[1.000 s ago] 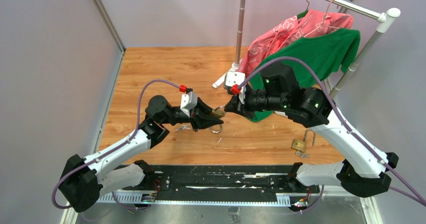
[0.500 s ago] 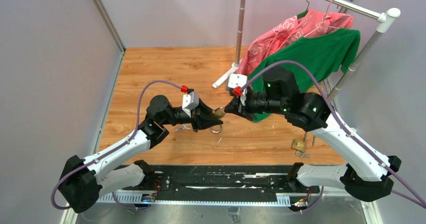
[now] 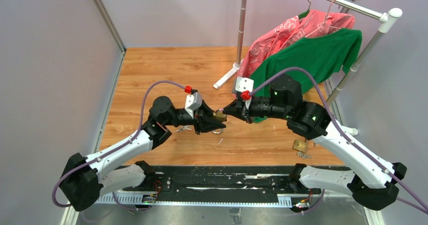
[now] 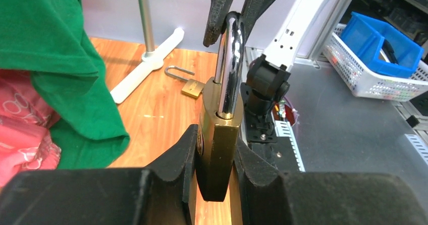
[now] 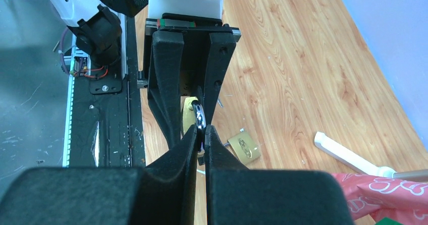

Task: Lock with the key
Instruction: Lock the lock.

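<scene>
A brass padlock [image 4: 218, 149] stands upright in my left gripper [image 4: 217, 164], which is shut on its body. Its steel shackle [image 4: 227, 68] rises to my right gripper's fingers [image 4: 220, 13], which pinch its top. In the right wrist view my right gripper [image 5: 201, 134] is shut on the shackle [image 5: 199, 115], facing the left gripper's fingers [image 5: 166, 83]. From above, the two grippers meet at the padlock [image 3: 219, 115] over the middle of the wooden floor. I cannot pick out a key.
A second padlock [image 3: 300, 145] lies open at the right front, and another [image 5: 245, 148] lies on the floor under the grippers. A clothes rack [image 3: 242, 23] with a green shirt [image 3: 313, 53] and a pink cloth [image 3: 287, 33] stands behind. Small metal bits [image 3: 184, 128] lie by the left arm.
My right arm has swung lower and its wrist has turned, keeping its tips at the padlock. My left gripper has stayed almost still with the padlock.
</scene>
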